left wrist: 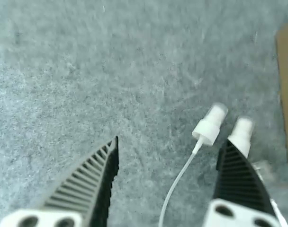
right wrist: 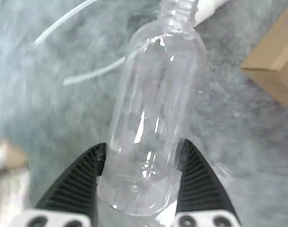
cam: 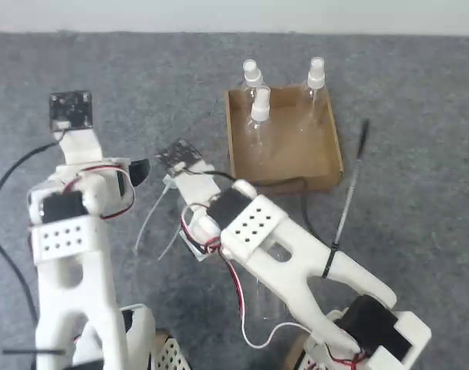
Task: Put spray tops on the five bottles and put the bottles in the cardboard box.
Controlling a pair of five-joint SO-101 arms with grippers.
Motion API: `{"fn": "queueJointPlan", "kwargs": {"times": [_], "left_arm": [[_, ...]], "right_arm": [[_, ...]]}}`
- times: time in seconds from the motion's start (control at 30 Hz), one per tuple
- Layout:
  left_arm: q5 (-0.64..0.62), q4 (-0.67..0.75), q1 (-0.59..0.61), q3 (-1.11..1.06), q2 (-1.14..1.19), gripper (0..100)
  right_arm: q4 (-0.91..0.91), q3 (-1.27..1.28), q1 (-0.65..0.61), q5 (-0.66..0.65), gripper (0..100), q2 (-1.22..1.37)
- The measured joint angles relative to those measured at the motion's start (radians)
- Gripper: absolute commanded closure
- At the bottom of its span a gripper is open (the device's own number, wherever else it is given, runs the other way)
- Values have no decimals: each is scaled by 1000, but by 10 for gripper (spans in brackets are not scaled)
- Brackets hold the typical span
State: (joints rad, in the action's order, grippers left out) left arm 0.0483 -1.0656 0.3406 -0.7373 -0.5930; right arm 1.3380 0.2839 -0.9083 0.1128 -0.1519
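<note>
Clear plastic under the right arm (cam: pixel 296 247), toward the near edge of the grey carpet (cam: pixel 420 154): possibly a loose bottle (cam: pixel 271 297), too hidden to be sure. Farther in, near the carpet's middle, right gripper (right wrist: pixel 143 144) closed partway on the base of a capless bottle (right wrist: pixel 156 94), both fingers (right wrist: pixel 82 175) pressed to its sides, neck pointing away. Just beyond that neck, two spray tops (left wrist: pixel 210 126) lying side by side on the carpet, thin tubes (cam: pixel 146 220) trailing back toward the near edge. Left gripper (left wrist: pixel 170 142) close by them, jaws spread wide, gripping nothing. Toward the far edge, cardboard box (cam: pixel 292 154) with three capped bottles (cam: pixel 261 116) upright inside, one in front, two by the far wall.
</note>
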Motion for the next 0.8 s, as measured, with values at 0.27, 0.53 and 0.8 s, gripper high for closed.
{"fn": "queueJointPlan", "kwargs": {"times": [0.27, 0.53, 0.8], "left_arm": [[120, -150, -77, 278, 338, 692], [183, -163, -158, 491, 652, 692], [195, -163, -173, 712, 941, 733]], "right_arm": [[385, -344, 267, -267, 993, 2], [417, -411, 681, -471, 993, -58], [345, -178, 1148, -740, 993, -86]]}}
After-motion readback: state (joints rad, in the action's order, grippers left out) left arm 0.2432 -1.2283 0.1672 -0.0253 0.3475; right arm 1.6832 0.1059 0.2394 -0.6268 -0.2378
